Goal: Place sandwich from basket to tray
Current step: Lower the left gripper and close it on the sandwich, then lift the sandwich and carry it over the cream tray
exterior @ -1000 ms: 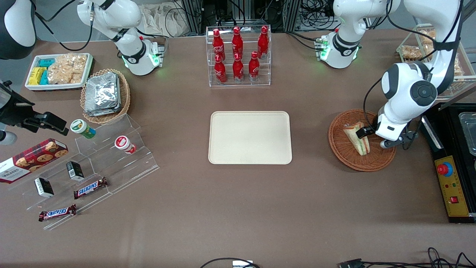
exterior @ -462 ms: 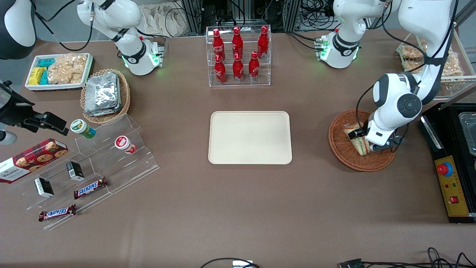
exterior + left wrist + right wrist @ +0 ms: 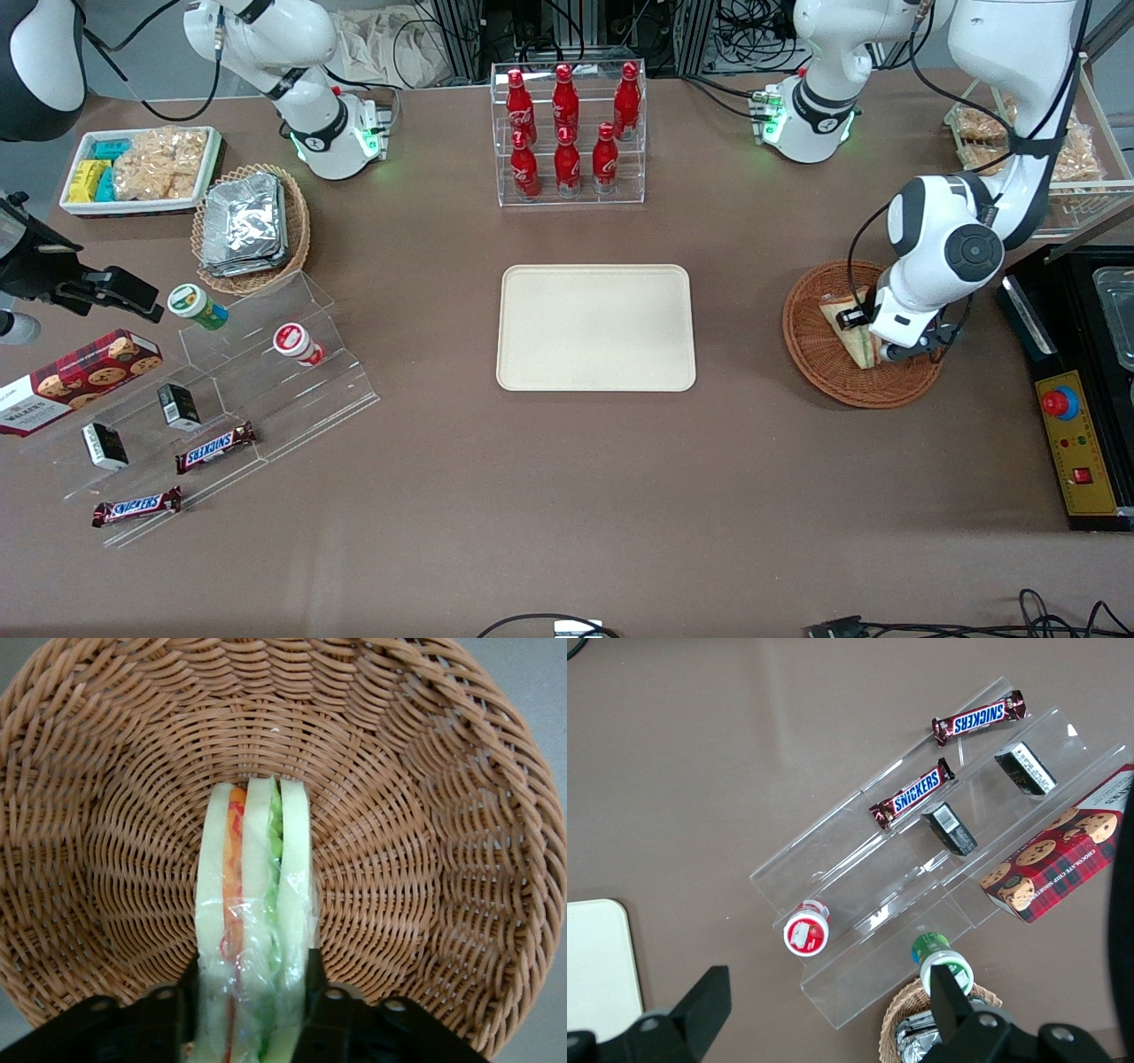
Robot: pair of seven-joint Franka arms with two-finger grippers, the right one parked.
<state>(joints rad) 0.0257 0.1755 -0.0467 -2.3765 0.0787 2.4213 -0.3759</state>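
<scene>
The sandwich (image 3: 858,346) stands on edge in the round wicker basket (image 3: 815,354) toward the working arm's end of the table. In the left wrist view the sandwich (image 3: 257,877) shows white bread with orange, red and green layers under clear wrap, in the basket (image 3: 425,815). My left gripper (image 3: 870,337) is down in the basket. Its two black fingers press the wrapped sandwich from both sides in the left wrist view (image 3: 250,992). The sandwich still rests on the basket floor. The cream tray (image 3: 595,328) lies bare at the table's middle.
A clear rack of red bottles (image 3: 567,133) stands farther from the front camera than the tray. A black control box (image 3: 1076,443) sits beside the basket at the table's edge. An oval basket of foil packets (image 3: 248,226) and a clear snack stand (image 3: 230,399) lie toward the parked arm's end.
My left gripper came down into the basket and shifted over the sandwich, its fingers now on both sides of it. It has hardly moved in the last half second.
</scene>
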